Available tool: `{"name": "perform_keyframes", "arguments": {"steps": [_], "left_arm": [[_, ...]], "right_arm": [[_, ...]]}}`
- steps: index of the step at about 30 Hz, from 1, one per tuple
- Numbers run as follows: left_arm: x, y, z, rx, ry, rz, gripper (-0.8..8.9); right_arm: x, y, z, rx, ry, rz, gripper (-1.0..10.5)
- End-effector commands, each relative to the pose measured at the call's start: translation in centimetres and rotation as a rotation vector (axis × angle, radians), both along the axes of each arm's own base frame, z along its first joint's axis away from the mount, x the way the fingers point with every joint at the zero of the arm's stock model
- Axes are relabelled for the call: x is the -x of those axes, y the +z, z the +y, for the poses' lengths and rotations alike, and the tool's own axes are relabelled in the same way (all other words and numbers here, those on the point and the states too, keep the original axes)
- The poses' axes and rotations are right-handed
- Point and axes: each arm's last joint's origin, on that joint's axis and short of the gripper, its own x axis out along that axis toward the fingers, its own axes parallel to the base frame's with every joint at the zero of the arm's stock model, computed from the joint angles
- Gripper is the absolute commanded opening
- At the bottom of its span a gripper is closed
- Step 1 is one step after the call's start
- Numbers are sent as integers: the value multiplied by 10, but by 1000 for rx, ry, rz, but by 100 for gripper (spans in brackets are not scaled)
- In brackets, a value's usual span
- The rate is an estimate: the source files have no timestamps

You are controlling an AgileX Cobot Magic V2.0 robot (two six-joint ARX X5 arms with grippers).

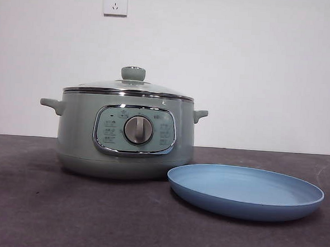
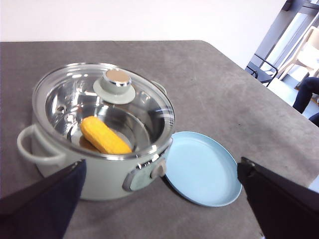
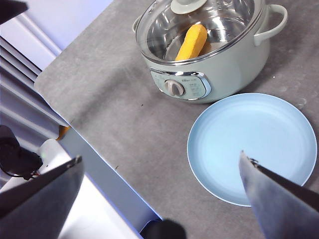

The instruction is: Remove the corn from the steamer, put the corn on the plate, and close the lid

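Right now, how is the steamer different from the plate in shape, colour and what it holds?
The steamer is tall and deep, while the plate is wide and shallow. The steamer is pale green with a chrome rim; the plate is plain light blue. The steamer is closed by the glass lid and holds the corn; the plate is open and holds nothing. Both are round and stand on the grey table.

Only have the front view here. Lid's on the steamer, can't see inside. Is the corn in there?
Observer: Yes. The corn lies on the bottom of the steamer, seen through the glass lid in both wrist views.
Operator: Arms? None in my view.
Observer: Both are back from the table's things. Left gripper is open and empty, facing the steamer.
Operator: And the right?
Observer: Right gripper is open too, high over the plate and the table's edge.
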Motion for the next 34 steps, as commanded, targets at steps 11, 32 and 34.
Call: {"name": "perform_keyframes", "arguments": {"steps": [11,32,34], "left_arm": [[-118,7,-47,-101,-59,-54,597],[-216,-67,-123,-295,-25,-168,596],[-219,-73,-126,-300,-30,-156,596]], "right_arm": [[-2,1,1,-1,5,-12,635],[-5,-1,1,0,5,1,633],[-5,-1,1,0,5,1,633]]}}
